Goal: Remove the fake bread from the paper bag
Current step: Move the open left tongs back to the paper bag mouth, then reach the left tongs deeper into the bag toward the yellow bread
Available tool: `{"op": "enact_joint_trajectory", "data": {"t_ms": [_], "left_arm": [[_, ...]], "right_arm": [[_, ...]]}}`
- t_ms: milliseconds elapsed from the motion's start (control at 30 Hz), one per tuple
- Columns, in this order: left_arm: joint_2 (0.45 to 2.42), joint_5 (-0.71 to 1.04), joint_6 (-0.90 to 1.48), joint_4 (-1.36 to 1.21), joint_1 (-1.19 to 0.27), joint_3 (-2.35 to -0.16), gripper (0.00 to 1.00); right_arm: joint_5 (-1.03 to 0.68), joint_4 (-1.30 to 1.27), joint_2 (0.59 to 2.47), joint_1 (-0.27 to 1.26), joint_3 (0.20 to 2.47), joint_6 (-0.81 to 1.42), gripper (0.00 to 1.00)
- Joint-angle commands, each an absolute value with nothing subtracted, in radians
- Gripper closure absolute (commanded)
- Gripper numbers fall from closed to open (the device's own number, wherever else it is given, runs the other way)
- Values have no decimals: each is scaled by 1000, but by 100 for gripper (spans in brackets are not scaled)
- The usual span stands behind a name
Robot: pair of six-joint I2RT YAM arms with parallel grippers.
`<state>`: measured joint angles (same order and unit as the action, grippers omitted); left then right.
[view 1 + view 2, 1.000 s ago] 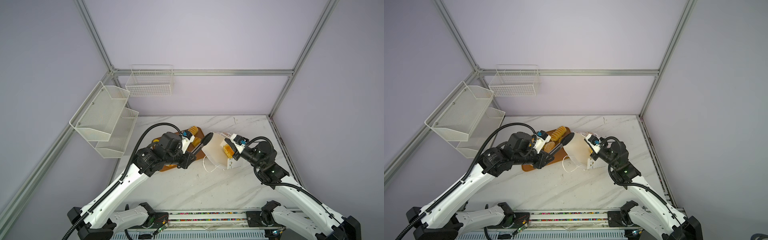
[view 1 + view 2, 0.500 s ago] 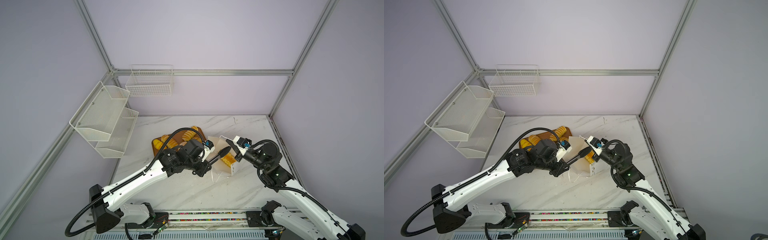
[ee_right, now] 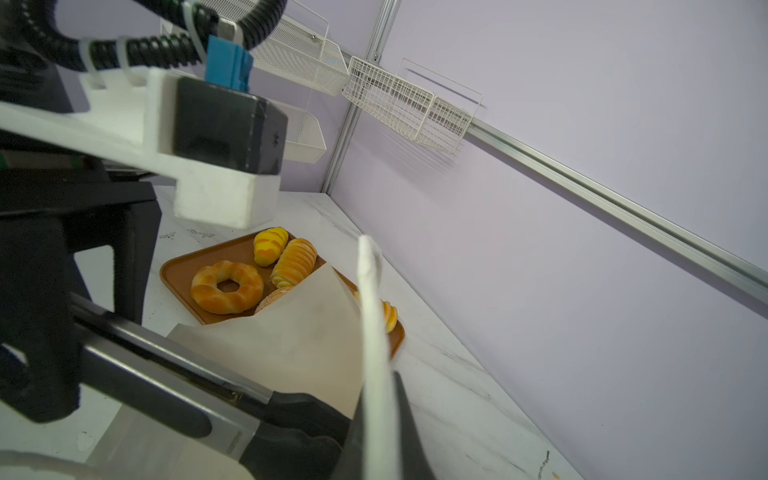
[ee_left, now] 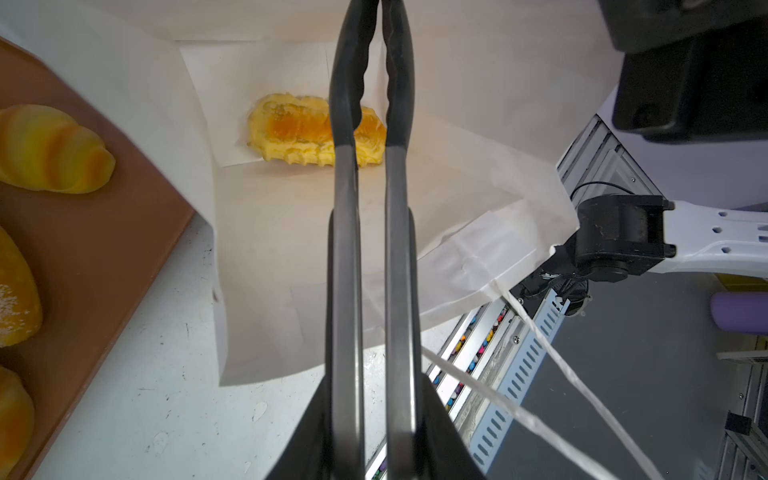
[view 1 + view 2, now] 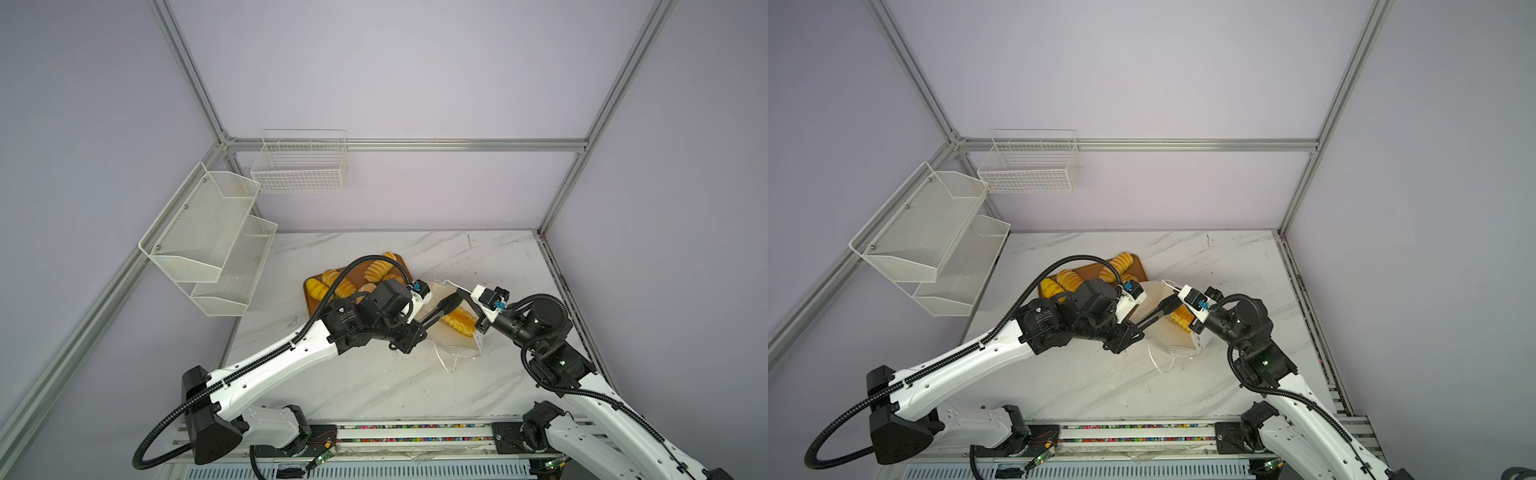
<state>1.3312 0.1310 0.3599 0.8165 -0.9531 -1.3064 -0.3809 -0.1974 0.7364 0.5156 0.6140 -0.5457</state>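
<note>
Your left gripper (image 4: 371,266) swung from tray (image 4: 104,232) to paper bag (image 4: 266,232) | it's clenched on tongs (image 4: 345,249), tips over fake bread (image 4: 299,129) lying inside bag, just ahead of it | right gripper (image 3: 376,440) pinched tight on bag rim

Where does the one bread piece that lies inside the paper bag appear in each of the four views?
Top view: bread piece, right of centre, in the paper bag.
Top view: bread piece, just right of centre.
Left wrist: bread piece upper middle, behind the tongs.
Right wrist: not in it.
Shared landmark: brown tray.
</note>
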Motion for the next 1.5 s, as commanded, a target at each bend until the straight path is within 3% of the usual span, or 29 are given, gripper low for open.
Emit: {"op": "enact_joint_trajectory", "data": {"t_ms": [0,333,667,1167,1467], "left_arm": [[1364,141,378,778,-966,-1299,72],[1503,34,391,786,-966,-1385,72],[1613,-69,475,774,-926,-1449,69],[1453,-53,430,892,-904,-1444,64],[1442,29,480,1026,-896,-1627,65]], "right_arm": [[-343,-231,713,512,609,-587,100],[-117,-383,805,513,624,-650,100],[-192,-469,929,513,635,-688,100],[-44,-431,883,513,596,-544,100],[-42,-445,887,513,592,-479,100]]}}
